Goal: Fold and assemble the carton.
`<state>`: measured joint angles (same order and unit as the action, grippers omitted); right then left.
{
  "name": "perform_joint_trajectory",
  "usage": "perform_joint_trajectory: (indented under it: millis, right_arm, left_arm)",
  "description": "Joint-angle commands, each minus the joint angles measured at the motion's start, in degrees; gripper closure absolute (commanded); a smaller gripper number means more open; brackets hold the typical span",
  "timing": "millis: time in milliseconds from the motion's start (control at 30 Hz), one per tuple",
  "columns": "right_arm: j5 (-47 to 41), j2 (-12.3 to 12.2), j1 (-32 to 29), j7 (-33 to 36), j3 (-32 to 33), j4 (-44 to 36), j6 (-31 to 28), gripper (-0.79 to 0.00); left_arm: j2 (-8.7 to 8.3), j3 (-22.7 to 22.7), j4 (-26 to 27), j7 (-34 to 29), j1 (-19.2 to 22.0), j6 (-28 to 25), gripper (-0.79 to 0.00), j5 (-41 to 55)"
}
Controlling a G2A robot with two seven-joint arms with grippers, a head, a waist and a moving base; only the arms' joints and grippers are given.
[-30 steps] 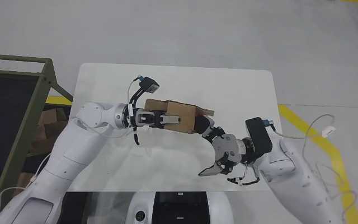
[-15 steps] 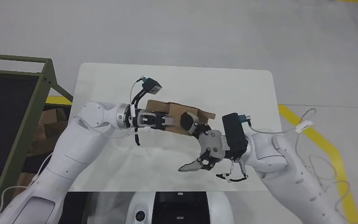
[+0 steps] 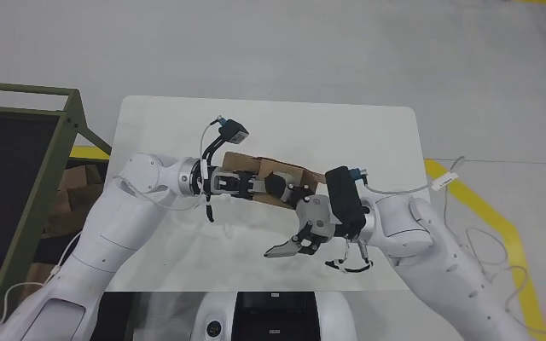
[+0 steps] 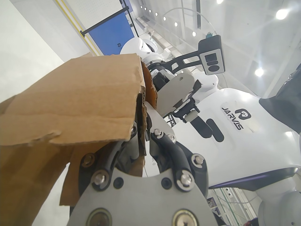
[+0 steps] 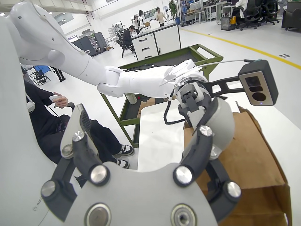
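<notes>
A brown carton [image 3: 281, 166] is held up, partly folded, above the middle of the white table [image 3: 358, 136]. My left gripper [image 3: 256, 182] is shut on one wall of the carton [image 4: 70, 99], with a finger on each side of the cardboard edge [image 4: 141, 128]. My right gripper [image 3: 277, 217] is open at the carton's near side. One of its fingers [image 5: 218, 123] rests against the carton [image 5: 247, 161], next to the left gripper [image 5: 195, 99]. Its other finger [image 5: 80, 118] hangs free over the table's front.
A green metal cart [image 3: 43, 145] with cardboard scraps stands off the table's left edge, also seen as the cart frame [image 5: 164, 57]. Bare table lies behind and to the right of the carton. A yellow floor line [image 3: 478, 205] runs at the right.
My right gripper has swung left along the front of the carton and now has one finger against it. The left gripper has kept its hold with little movement.
</notes>
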<state>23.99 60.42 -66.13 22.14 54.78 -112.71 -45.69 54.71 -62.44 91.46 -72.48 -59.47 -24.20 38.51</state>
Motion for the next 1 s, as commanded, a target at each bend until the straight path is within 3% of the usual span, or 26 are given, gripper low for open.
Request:
perform_joint_trajectory:
  millis: [0,433,733,967]
  right_arm:
    - [-0.05,0.01,-0.04,0.20,0.04,0.15,-0.09,-0.785]
    - [2.17,0.11,-0.96,-2.99,2.19,-1.17,-2.50,-0.785]
    - [15.24,-0.26,-7.48,-13.85,9.83,-5.82,-7.58,-0.785]
    - [29.51,-0.77,-16.18,-19.59,16.77,-10.26,-3.68,-0.785]
  left_arm:
    - [0.07,-0.08,0.02,-0.05,0.03,0.04,0.000,0.00]
    - [0.46,-0.40,-0.24,-0.31,-0.01,0.32,0.000,-0.35]
    - [0.76,-0.85,-0.38,-0.89,-0.48,0.03,0.000,1.79]
    - [0.86,-1.76,-1.10,-3.47,-0.72,1.05,0.000,5.39]
